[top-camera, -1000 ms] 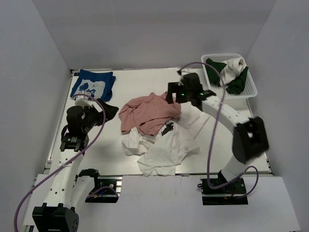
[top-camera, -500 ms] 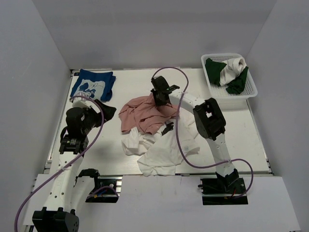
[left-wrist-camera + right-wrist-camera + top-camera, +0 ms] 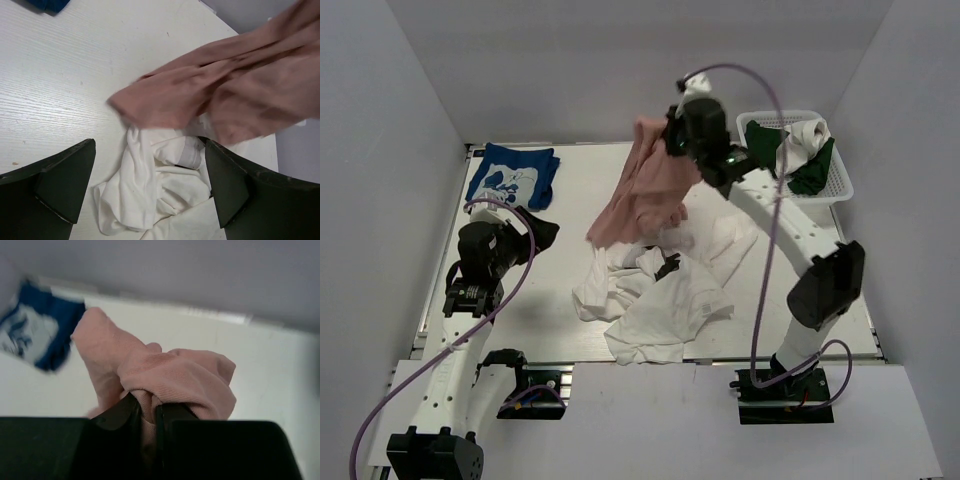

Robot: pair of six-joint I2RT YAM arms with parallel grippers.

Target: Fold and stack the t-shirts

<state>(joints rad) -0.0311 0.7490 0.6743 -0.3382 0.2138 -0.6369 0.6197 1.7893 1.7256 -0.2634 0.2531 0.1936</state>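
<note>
While the right fingers (image 3: 120,416) pinch the dusty-pink tee (image 3: 645,195), dangling below them, and the left fingers (image 3: 62,182) gape idle, separating seems underway; next, spread it flat on the bench (image 3: 582,182).

Right arm reaches high, its hand (image 3: 676,135) pinched tight; left hand (image 3: 147,185) sits low, fingers spread wide.

One each — pink tee (image 3: 650,190), blue tee (image 3: 515,176), green tee (image 3: 760,140); two white heaps (image 3: 665,310), one basket (image 3: 825,204).
</note>
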